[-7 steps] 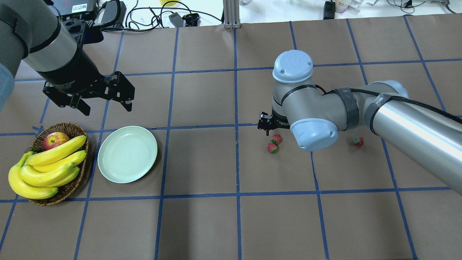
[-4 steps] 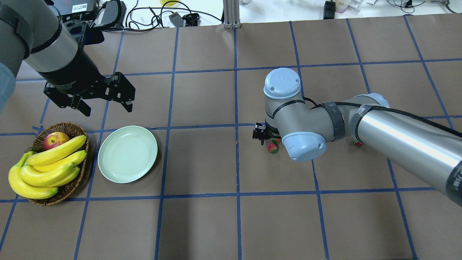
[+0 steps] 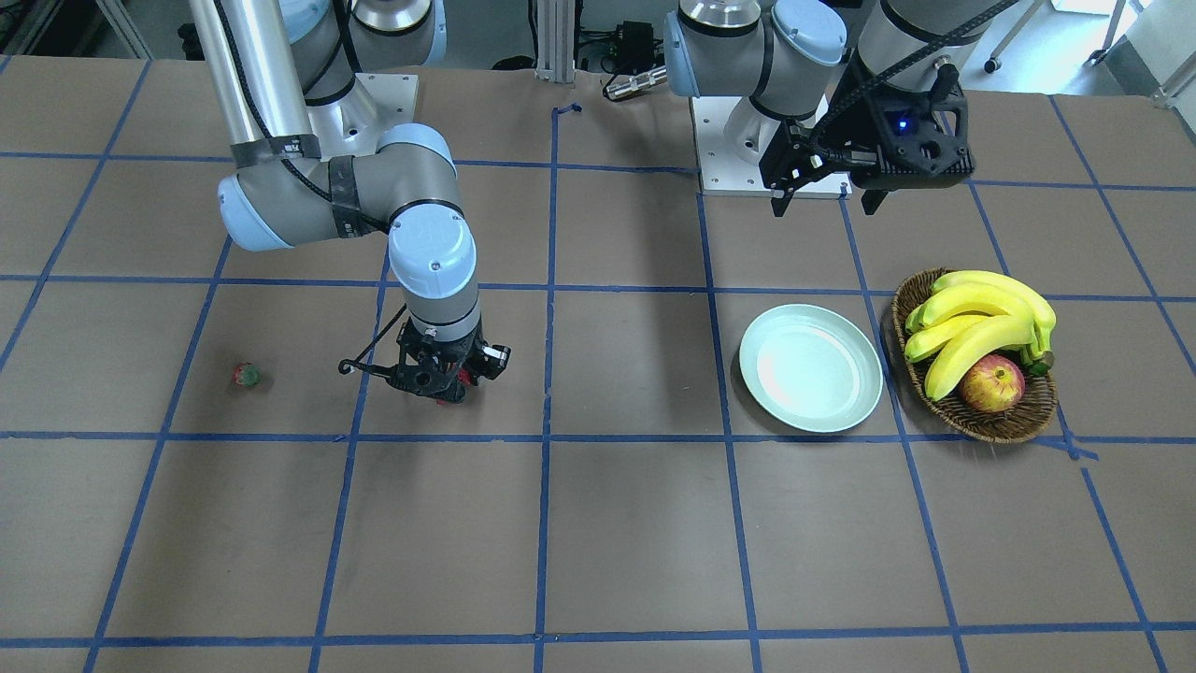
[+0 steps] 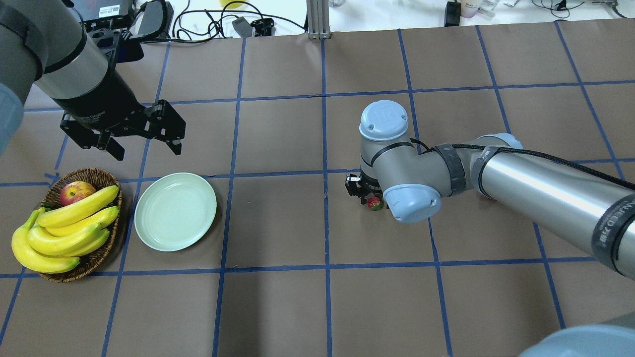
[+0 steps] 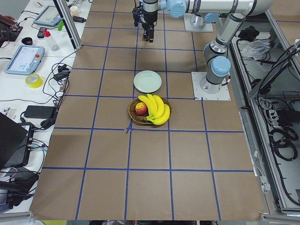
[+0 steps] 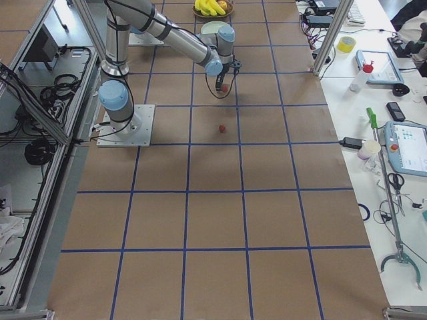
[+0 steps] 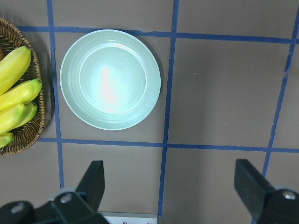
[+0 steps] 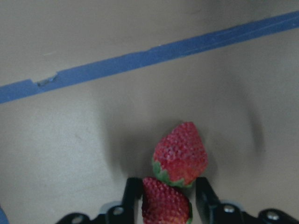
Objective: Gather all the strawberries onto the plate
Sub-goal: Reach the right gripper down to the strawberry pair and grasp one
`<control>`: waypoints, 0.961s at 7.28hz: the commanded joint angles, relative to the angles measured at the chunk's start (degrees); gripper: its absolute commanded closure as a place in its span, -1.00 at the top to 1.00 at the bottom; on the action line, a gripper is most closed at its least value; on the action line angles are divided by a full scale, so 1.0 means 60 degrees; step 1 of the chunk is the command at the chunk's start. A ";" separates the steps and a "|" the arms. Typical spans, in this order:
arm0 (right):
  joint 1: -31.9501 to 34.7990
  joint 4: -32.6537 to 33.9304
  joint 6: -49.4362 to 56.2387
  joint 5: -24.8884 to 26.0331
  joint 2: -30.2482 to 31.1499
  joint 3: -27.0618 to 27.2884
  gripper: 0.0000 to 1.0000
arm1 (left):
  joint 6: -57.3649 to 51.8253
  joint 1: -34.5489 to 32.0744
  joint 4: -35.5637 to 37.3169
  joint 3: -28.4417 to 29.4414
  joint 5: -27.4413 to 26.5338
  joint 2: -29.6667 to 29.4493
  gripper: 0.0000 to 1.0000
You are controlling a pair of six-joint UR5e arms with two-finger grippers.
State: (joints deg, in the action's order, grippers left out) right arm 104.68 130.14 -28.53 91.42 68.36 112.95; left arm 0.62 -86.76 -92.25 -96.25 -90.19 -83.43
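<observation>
Two strawberries lie touching right of the table's middle. My right gripper (image 8: 166, 198) is low over them, closing around the near strawberry (image 8: 166, 207). The other strawberry (image 8: 181, 154) lies just past the fingertips. From overhead, only one berry (image 4: 375, 203) peeks out under the right wrist. A third strawberry (image 3: 247, 375) lies alone farther to my right; the right arm hides it in the overhead view. The pale green plate (image 4: 175, 210) holds nothing. My left gripper (image 4: 146, 148) hovers open above and behind the plate (image 7: 110, 79).
A wicker basket (image 4: 89, 173) with bananas (image 4: 69, 223) and an apple (image 4: 77, 192) stands just left of the plate. Blue tape lines grid the brown table. Cables and devices lie along the far edge.
My right arm came down over the pair of strawberries, covering one berry and hiding the lone one from overhead. The left arm held still.
</observation>
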 commanded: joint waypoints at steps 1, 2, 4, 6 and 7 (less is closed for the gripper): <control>0.0000 -0.0055 0.0037 -0.0031 0.0033 -0.0046 -0.47 | -0.0001 0.0016 -0.0006 -0.0013 -0.0027 -0.0011 1.00; 0.0000 -0.0084 0.0052 -0.0031 0.0048 -0.0060 -0.50 | -0.0001 0.0016 0.0009 -0.0013 -0.0012 -0.0025 1.00; 0.0015 -0.0200 -0.0035 -0.0510 0.0106 -0.0424 -0.50 | -0.0001 0.0016 0.0009 -0.0013 -0.0012 -0.0040 1.00; 0.0218 -0.0333 -0.0459 -0.1319 0.0092 -0.0602 -0.49 | -0.0001 0.0031 0.0024 -0.0013 -0.0027 -0.0040 1.00; 0.0365 -0.0319 -0.0780 -0.1654 0.0063 -0.0805 -0.49 | -0.0015 0.0103 0.0038 -0.0013 -0.0012 -0.0040 1.00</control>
State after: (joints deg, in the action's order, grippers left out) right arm 105.83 128.28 -31.22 83.97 68.87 109.33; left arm 0.60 -86.46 -92.08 -96.30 -90.33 -83.67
